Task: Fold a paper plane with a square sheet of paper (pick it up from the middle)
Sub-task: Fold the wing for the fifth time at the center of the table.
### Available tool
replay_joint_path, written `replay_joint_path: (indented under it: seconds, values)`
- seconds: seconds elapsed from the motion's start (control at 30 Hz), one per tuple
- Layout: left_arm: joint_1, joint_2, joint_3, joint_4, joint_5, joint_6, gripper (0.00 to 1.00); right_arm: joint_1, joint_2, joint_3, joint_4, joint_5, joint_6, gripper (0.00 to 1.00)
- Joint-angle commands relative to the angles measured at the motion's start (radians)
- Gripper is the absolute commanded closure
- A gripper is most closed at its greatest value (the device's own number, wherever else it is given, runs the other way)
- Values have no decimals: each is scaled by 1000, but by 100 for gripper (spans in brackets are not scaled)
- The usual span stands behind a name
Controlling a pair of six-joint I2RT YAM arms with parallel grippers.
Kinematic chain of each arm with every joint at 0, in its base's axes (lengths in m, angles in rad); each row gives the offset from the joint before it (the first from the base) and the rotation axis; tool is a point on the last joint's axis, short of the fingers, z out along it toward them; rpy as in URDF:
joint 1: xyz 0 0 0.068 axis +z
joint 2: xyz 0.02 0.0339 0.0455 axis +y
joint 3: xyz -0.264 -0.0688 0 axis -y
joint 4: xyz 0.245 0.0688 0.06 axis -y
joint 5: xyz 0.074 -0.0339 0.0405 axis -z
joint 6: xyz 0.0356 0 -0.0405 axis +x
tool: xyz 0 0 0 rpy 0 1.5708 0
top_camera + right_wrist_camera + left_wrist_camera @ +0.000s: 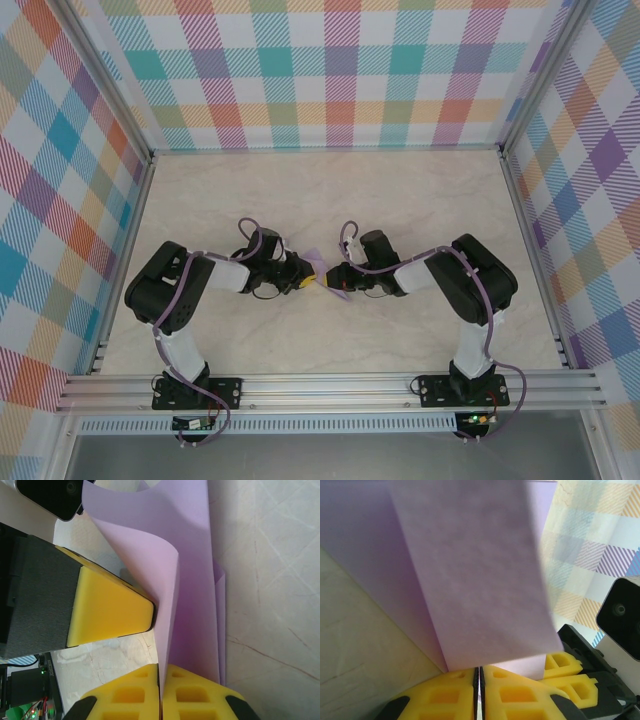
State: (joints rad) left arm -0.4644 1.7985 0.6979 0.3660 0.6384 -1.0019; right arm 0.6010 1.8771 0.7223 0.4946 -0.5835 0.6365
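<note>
Marbled beige table, centre: the thin pale lavender square sheet of paper, partly folded, is touched by the closed yellow left fingers and pinched by the closed yellow right fingers, opposed grippers apparently steadying it for creasing.

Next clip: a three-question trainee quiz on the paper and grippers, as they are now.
1. True or false: the lavender paper lies flat on the table.
2. What is the right gripper shut on?
3. The left gripper is: A facing the right gripper closely; B at the back wall; C folded at its base.
Key: 1 false, it is curved and held up; 2 the lavender paper; 3 A.
</note>
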Motion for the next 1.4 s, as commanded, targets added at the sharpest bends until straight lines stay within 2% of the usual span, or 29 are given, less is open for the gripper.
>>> replay_joint_path:
  seconds: [0.0, 0.3, 0.47, 0.77, 0.93, 1.1, 1.37]
  values:
    - [-13, 38, 20, -53, -38, 20, 89, -6, -4, 21, -68, -5, -17, 91]
    - [-13, 39, 46, -132, -68, 18, 91, -6, -10, 42, -126, -13, -26, 87]
    - [-14, 51, 61, -179, -74, 22, 91, -5, -39, 57, -181, -6, -40, 82]
    - [-16, 69, 74, -209, -77, 27, 92, -6, -107, 95, -387, -1, -119, 73]
    - [-16, 72, 76, -213, -77, 27, 92, -6, -91, 98, -432, -2, -152, 75]
    - [-16, 71, 80, -219, -76, 31, 92, -8, -72, 95, -427, 5, -146, 82]
    - [-16, 64, 98, -219, -68, 39, 92, -14, -36, 87, -432, 3, -146, 87]
